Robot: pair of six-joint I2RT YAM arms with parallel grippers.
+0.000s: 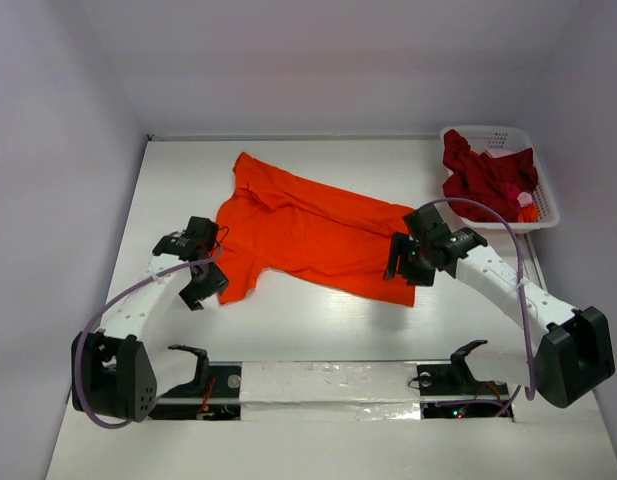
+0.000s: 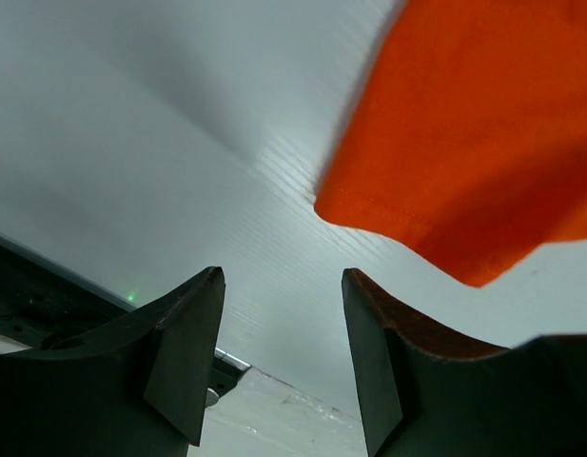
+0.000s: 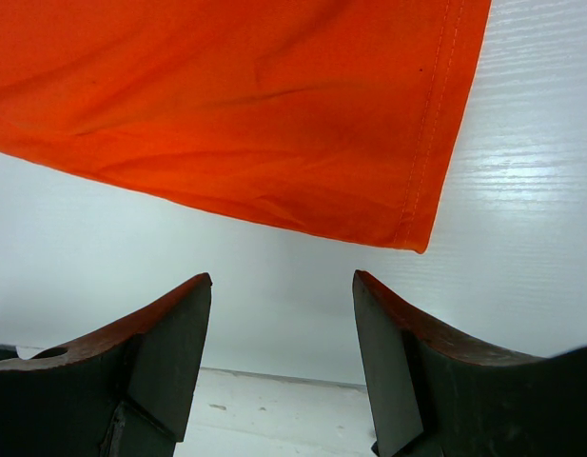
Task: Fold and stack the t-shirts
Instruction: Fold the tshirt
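Observation:
An orange t-shirt [image 1: 308, 225] lies spread flat across the middle of the white table, running from back left to front right. My left gripper [image 1: 203, 285] hovers open just off the shirt's near left sleeve [image 2: 464, 162], nothing between its fingers. At the shirt's front right hem corner [image 3: 407, 228], my right gripper [image 1: 403, 265] also stands open, and the cloth lies beyond the fingertips. A dark red t-shirt [image 1: 485, 178] sits crumpled in the basket at the back right.
The white lattice basket [image 1: 543, 195] stands at the table's back right corner. A taped metal rail [image 1: 328, 385] with the arm mounts runs along the near edge. White walls enclose the table on three sides.

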